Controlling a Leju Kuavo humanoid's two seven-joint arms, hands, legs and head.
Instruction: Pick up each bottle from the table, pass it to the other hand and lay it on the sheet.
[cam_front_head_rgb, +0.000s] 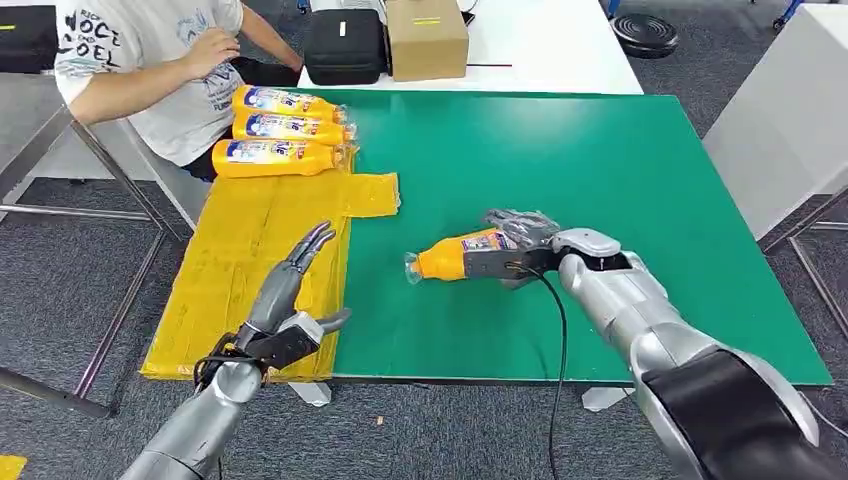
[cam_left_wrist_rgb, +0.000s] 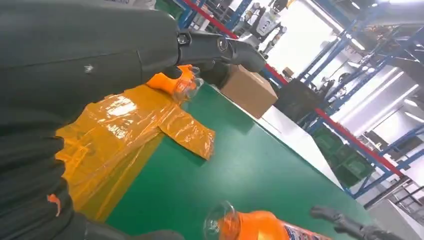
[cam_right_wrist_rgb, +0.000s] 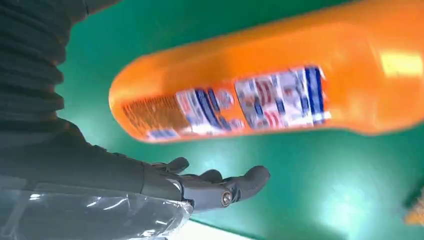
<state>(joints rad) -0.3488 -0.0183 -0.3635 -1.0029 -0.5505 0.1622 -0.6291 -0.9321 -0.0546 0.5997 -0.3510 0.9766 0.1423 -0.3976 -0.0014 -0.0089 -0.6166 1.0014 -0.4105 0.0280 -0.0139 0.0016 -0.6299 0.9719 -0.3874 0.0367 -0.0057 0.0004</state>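
An orange bottle (cam_front_head_rgb: 455, 257) lies on the green mat (cam_front_head_rgb: 600, 160) near its middle, cap toward the yellow sheet (cam_front_head_rgb: 250, 270). My right hand (cam_front_head_rgb: 512, 245) is at the bottle's base end, thumb on the near side and fingers on the far side. In the right wrist view a strip of green shows between the fingers (cam_right_wrist_rgb: 215, 186) and the bottle (cam_right_wrist_rgb: 270, 90), so they are not closed on it. My left hand (cam_front_head_rgb: 290, 295) is raised open over the sheet's right edge, holding nothing. Three orange bottles (cam_front_head_rgb: 285, 130) lie side by side at the sheet's far end.
A person in a white shirt (cam_front_head_rgb: 150, 60) sits at the table's far left corner, close to the laid bottles. A cardboard box (cam_front_head_rgb: 427, 38) and a black case (cam_front_head_rgb: 345, 45) stand on the white table beyond the mat. A white table (cam_front_head_rgb: 780, 130) stands at the right.
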